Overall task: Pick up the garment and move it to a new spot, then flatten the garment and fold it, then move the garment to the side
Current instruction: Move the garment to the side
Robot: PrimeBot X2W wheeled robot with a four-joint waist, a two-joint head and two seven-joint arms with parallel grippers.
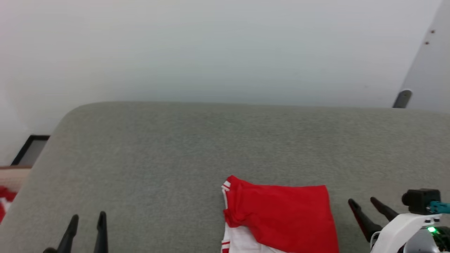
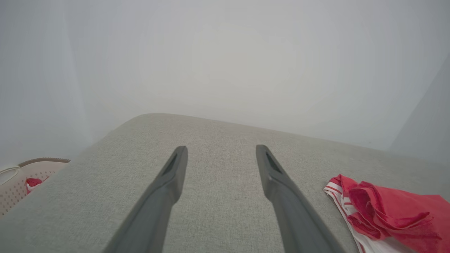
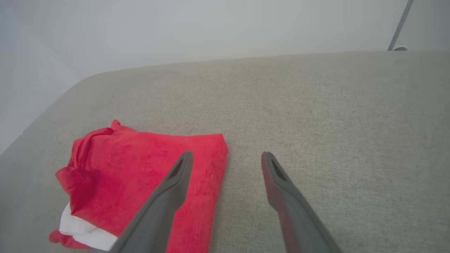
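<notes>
Item 1, work surface: a grey fabric-covered surface point(image 1: 168, 147) with a rounded far corner fills the lower half of the head view, with a pale wall behind it.

Item 2, the garment point(image 1: 281, 214): it lies on the surface at the lower centre-right of the head view, and its near part is cut off by the bottom edge. It is folded to a compact, roughly rectangular shape with a red face uppermost. The right edge is straight. The left edge is bunched and rumpled, with white cloth and red-and-white striped trim showing there.

Item 3, left gripper point(image 1: 88, 218): at the lower left of the head view, with its two dark fingers spread apart and nothing between them. It is well apart from the garment, over bare grey fabric.

Item 4, right gripper point(image 1: 362, 202): at the lower right of the head view, just beside the garment's right edge, with a strip of grey fabric visible between them. Its fingers are spread and hold nothing. In the right wrist view one finger crosses in front of the red cloth, and contact cannot be confirmed.

Item 5, surroundings: a pale perforated basket point(image 2: 17, 182) sits at the lower left of the left wrist view, beyond the edge of the surface, with a small red-and-white cloth point(image 2: 33, 182) inside it
</notes>
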